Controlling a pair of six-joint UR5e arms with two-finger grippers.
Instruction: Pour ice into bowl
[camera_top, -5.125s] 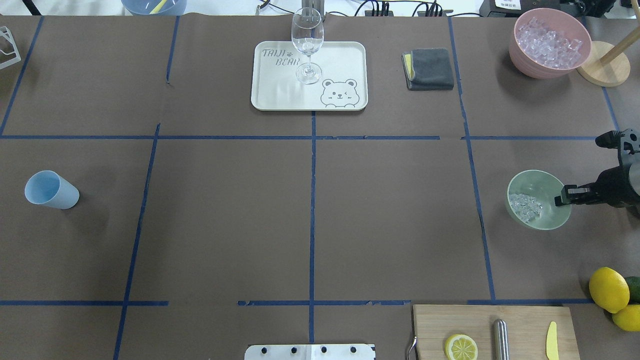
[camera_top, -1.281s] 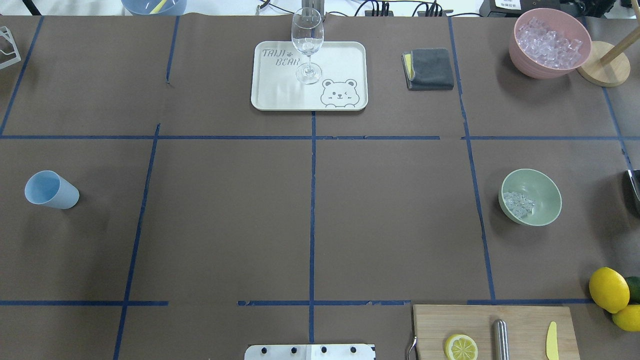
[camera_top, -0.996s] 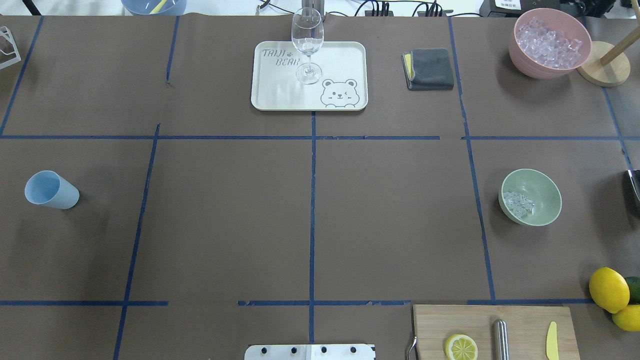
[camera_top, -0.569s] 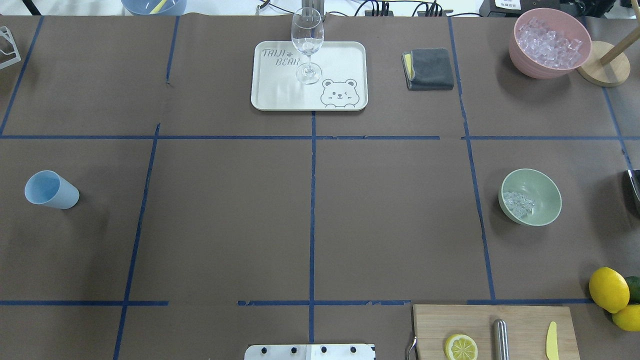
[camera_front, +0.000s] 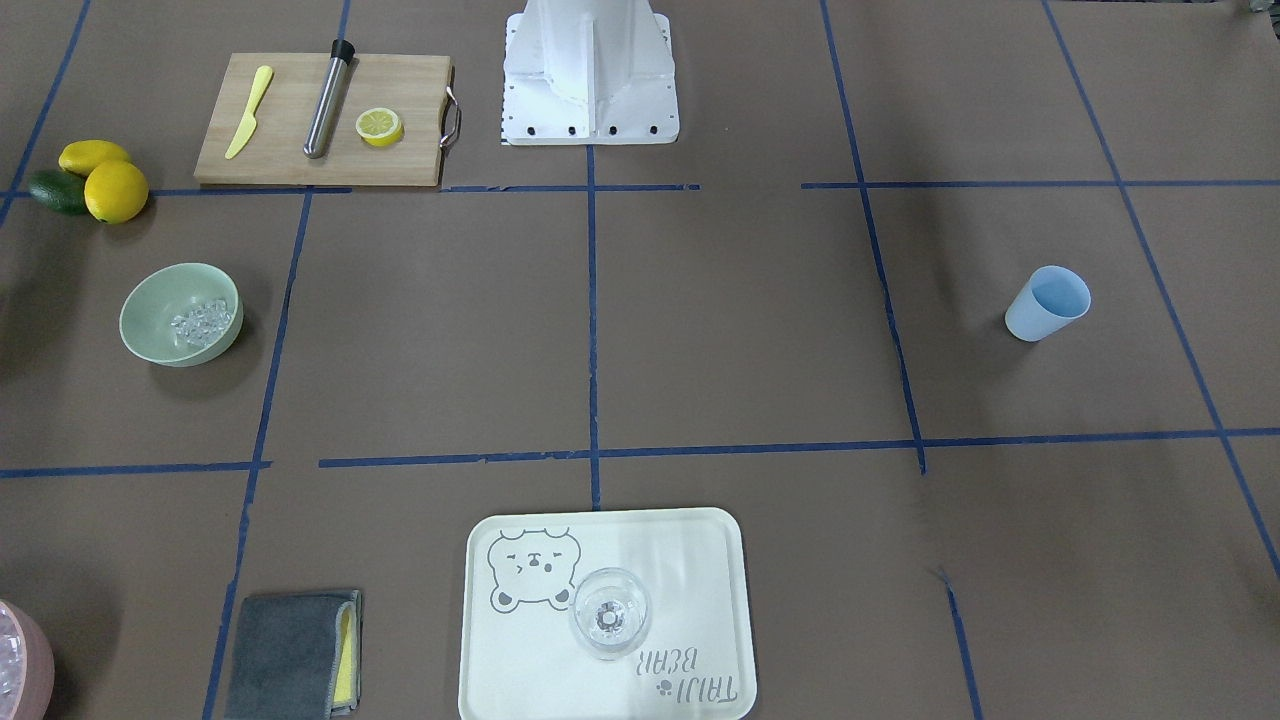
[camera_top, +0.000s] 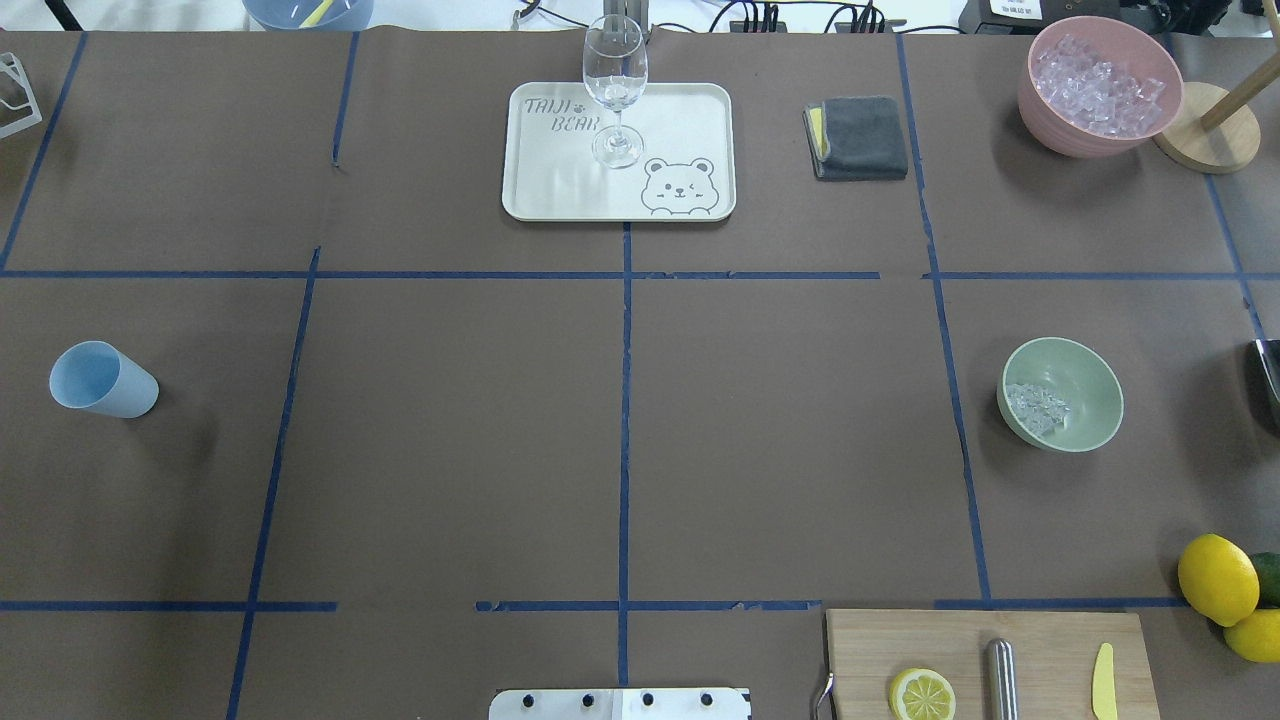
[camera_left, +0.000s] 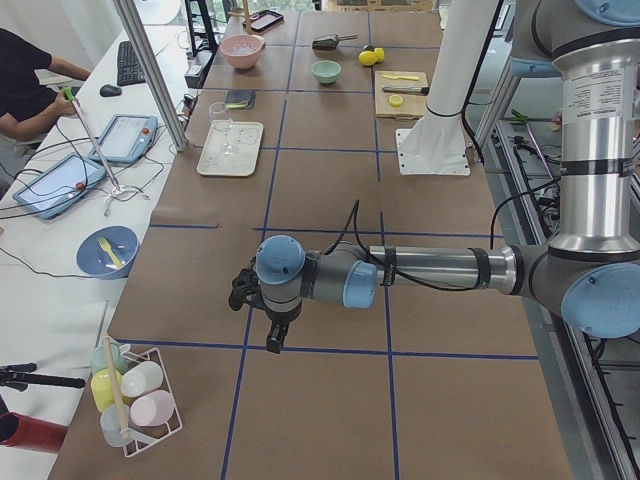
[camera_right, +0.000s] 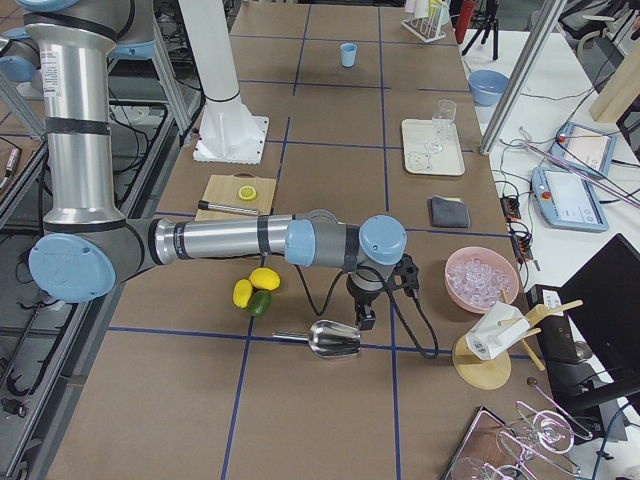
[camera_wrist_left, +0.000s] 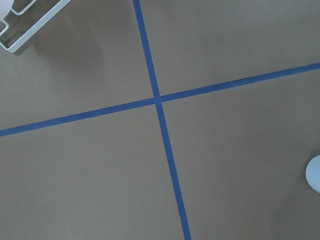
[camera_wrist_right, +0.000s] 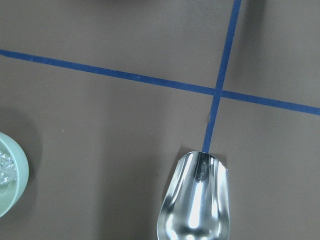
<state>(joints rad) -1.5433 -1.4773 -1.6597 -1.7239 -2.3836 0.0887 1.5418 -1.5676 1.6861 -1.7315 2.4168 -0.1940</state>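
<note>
Tray (camera_top: 690, 110): "TAIJI BEAR" (ice (camera_top: 1037, 408) in bowl (camera_top: 1092, 380)).

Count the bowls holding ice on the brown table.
2. The green bowl sits on the robot's right side; the pink bowl stands in the far right corner. No others show, though some may be hidden.

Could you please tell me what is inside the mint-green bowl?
A small heap of clear ice cubes lies inside the bowl, against its left wall in the overhead view; the rest of the inside is bare. The bowl's floor under the heap is covered.
</note>
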